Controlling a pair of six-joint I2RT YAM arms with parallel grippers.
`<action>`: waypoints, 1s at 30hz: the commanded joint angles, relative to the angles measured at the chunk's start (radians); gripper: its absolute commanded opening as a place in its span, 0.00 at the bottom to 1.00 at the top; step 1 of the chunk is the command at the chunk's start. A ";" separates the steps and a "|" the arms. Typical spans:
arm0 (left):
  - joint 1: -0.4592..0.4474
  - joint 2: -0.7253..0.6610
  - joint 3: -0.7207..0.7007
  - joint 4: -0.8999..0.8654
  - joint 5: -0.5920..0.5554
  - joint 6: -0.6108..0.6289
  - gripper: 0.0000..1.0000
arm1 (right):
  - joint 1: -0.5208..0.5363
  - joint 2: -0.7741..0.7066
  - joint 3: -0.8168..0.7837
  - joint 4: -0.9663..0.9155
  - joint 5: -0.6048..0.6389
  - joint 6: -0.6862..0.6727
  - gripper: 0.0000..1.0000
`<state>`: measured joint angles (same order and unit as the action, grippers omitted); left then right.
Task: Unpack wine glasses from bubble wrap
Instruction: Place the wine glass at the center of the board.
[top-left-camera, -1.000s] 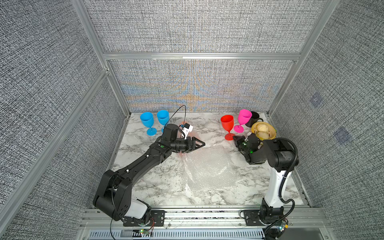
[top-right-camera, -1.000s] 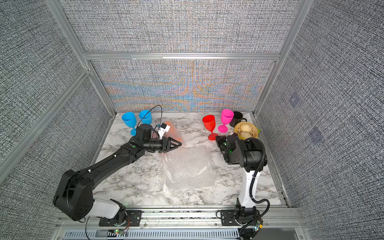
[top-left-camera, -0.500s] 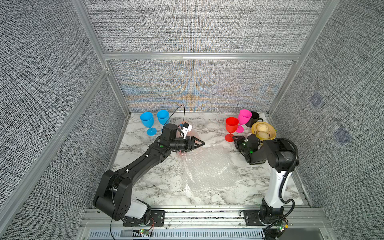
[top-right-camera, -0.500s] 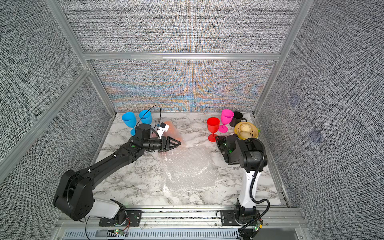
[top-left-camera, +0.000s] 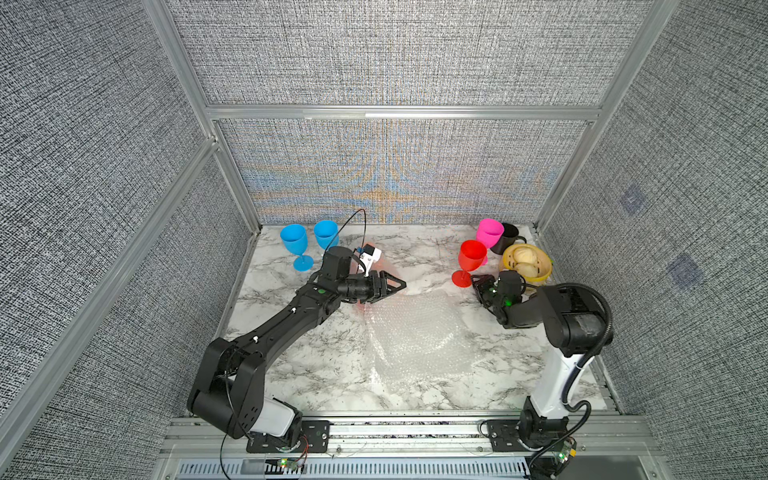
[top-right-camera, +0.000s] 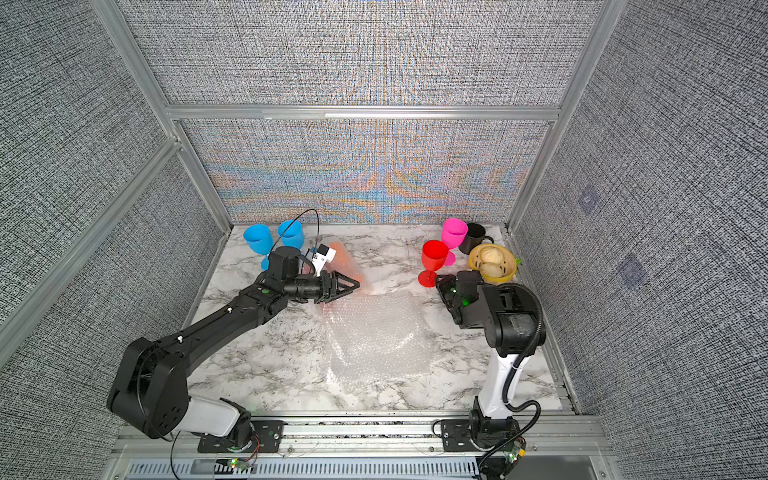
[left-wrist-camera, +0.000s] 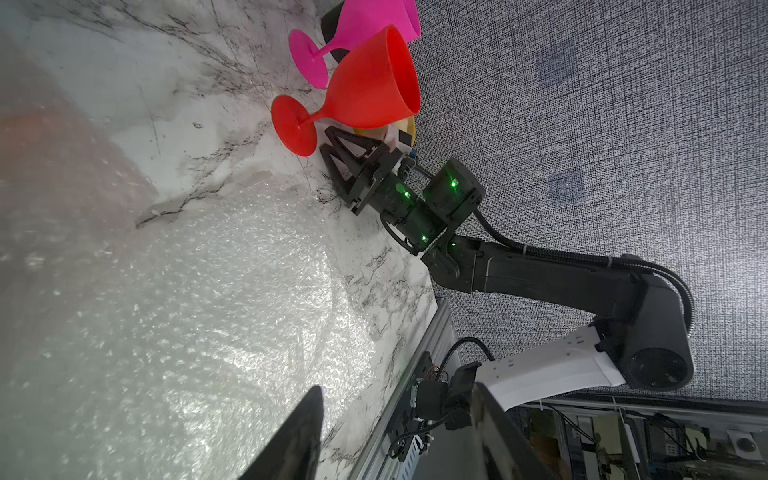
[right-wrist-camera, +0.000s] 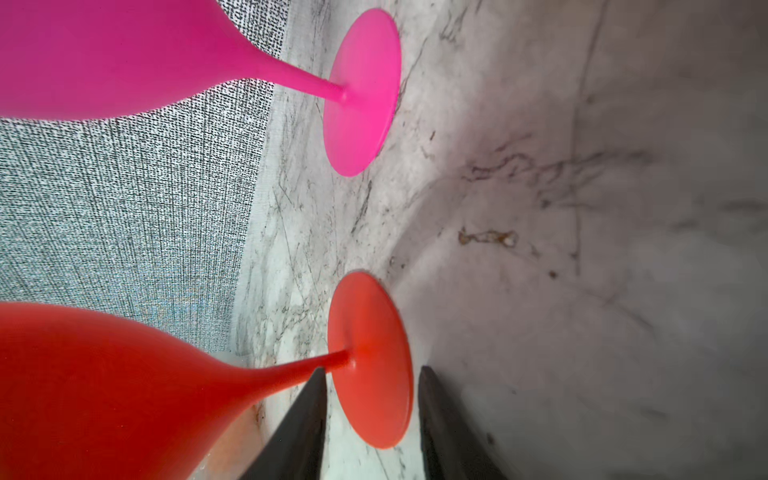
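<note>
A red wine glass (top-left-camera: 471, 255) stands upright at the back right, beside a pink one (top-left-camera: 489, 232). My right gripper (right-wrist-camera: 372, 369) is open, one finger on each side of the red glass's round foot (right-wrist-camera: 370, 361), with gaps showing. Two blue wine glasses (top-left-camera: 295, 243) stand at the back left. A loose sheet of bubble wrap (top-left-camera: 415, 332) lies mid-table. An orange glass (top-right-camera: 347, 262) lies under wrap below my left arm. My left gripper (left-wrist-camera: 397, 386) hovers open above the bubble wrap (left-wrist-camera: 187, 311), nothing between its fingers.
A black mug (top-left-camera: 509, 237) and a yellow bowl (top-left-camera: 527, 262) holding pale round things sit in the back right corner, close behind the right gripper (top-left-camera: 478, 282). Grey fabric walls close three sides. The marbled tabletop (top-left-camera: 291, 353) ends at a metal rail in front.
The right gripper has opened off the red glass, which shifted slightly right and now stands free. The left arm has stayed put.
</note>
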<state>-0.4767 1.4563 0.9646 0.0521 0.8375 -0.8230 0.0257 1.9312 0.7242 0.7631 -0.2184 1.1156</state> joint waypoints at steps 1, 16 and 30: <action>0.006 0.000 -0.003 0.019 0.000 0.004 0.56 | -0.006 -0.017 -0.013 -0.158 0.006 -0.051 0.41; 0.012 0.004 0.000 -0.016 -0.018 0.027 0.56 | -0.007 0.094 0.026 -0.062 -0.215 0.019 0.07; 0.021 0.022 0.003 -0.016 -0.019 0.027 0.56 | 0.015 0.214 0.258 -0.169 -0.166 0.035 0.08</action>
<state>-0.4595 1.4738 0.9630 0.0277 0.8185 -0.8120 0.0391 2.1170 0.9489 0.7097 -0.4164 1.1496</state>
